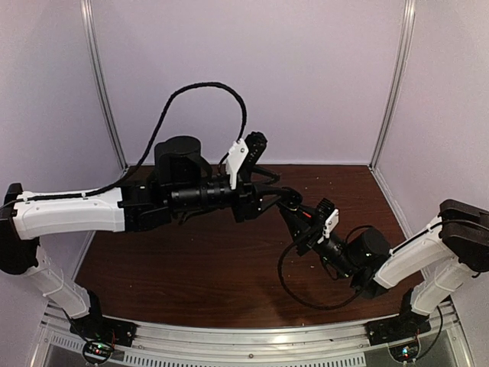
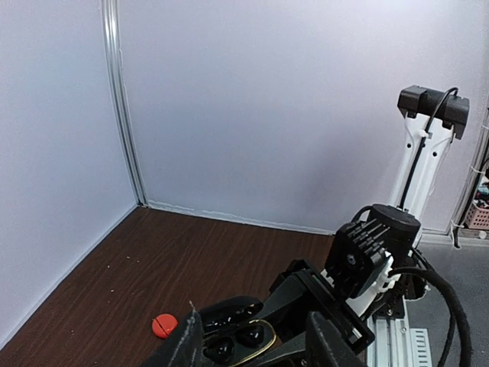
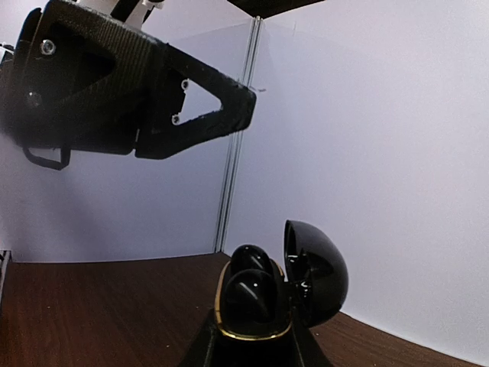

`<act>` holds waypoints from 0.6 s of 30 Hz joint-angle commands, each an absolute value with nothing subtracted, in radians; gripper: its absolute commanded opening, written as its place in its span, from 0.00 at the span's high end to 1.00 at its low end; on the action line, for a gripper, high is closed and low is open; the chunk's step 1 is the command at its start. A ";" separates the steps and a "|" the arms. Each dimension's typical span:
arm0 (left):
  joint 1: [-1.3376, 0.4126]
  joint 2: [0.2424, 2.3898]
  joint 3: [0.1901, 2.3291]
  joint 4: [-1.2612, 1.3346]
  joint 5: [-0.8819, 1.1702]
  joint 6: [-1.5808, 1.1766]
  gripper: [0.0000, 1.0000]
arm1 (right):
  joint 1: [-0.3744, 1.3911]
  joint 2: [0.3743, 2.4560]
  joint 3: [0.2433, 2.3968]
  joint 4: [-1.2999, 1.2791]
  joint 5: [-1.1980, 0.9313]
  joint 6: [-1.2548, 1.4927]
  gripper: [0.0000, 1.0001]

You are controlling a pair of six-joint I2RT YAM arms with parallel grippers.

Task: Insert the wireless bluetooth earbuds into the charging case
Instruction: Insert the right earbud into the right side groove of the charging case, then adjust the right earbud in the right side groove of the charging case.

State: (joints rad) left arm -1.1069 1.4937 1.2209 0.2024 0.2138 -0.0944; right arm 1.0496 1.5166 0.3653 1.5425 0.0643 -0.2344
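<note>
The right gripper is clamping the charging case between its fingers and appears to be holding it raised off the dark wooden table. It is tilting the mouth up toward its own wrist camera, probably so that the wells are facing the other arm. The case's domed lid is standing open to one side, out of the way. Two black earbuds are sitting side by side inside the gold rim (how fully they are seated I cannot tell from this angle). The left gripper is hovering just above and beside the case without touching it. Its fingers are spread apart and carrying nothing that is showing in any view. I judge it is waiting there either to press the buds home or to swing the lid down, since one arm steadying so small a case is freeing the other for the fine work. What looks like a red earbud is lying loose on the table, left of the case in the left wrist view and apart from it. The top view is showing only a bit of it, likely because the arm is covering the rest.
</note>
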 commanded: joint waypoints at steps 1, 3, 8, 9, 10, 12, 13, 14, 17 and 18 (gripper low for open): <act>-1.100 1.405 1.199 0.160 0.148 -0.052 0.52 | 1.051 1.458 0.348 1.588 -0.050 -0.121 1.00; -1.091 1.385 1.190 0.121 0.130 -0.051 0.51 | 1.043 1.421 0.348 1.511 -0.124 -0.078 1.00; -1.074 1.336 1.159 0.062 0.119 -0.058 0.41 | 1.021 1.297 0.344 1.303 -0.312 -0.001 1.00; -1.074 1.330 1.152 0.057 0.133 -0.055 0.38 | 1.016 1.262 0.346 1.257 -0.356 0.030 1.00; -1.073 1.324 1.145 0.054 0.150 -0.050 0.35 | 1.013 1.238 0.348 1.213 -0.382 0.041 1.00; -1.074 1.319 1.137 0.047 0.190 -0.041 0.30 | 1.011 1.199 0.355 1.147 -0.432 0.046 1.00; -1.074 1.319 1.135 0.046 0.218 -0.036 0.29 | 1.011 1.186 0.357 1.124 -0.449 0.049 1.00; -1.074 1.319 1.132 0.050 0.255 -0.033 0.27 | 1.010 1.174 0.359 1.104 -0.464 0.052 1.00; -1.074 1.320 1.116 0.084 0.366 -0.029 0.16 | 1.011 1.157 0.366 1.058 -0.490 0.057 1.00; -1.074 1.323 1.115 0.094 0.392 -0.032 0.13 | 1.010 1.157 0.369 1.048 -0.497 0.058 1.00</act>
State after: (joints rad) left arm -1.0771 1.3357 1.1316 0.0422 0.2363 -0.0494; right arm 1.0149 1.1744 0.3531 1.1576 -0.4046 0.0238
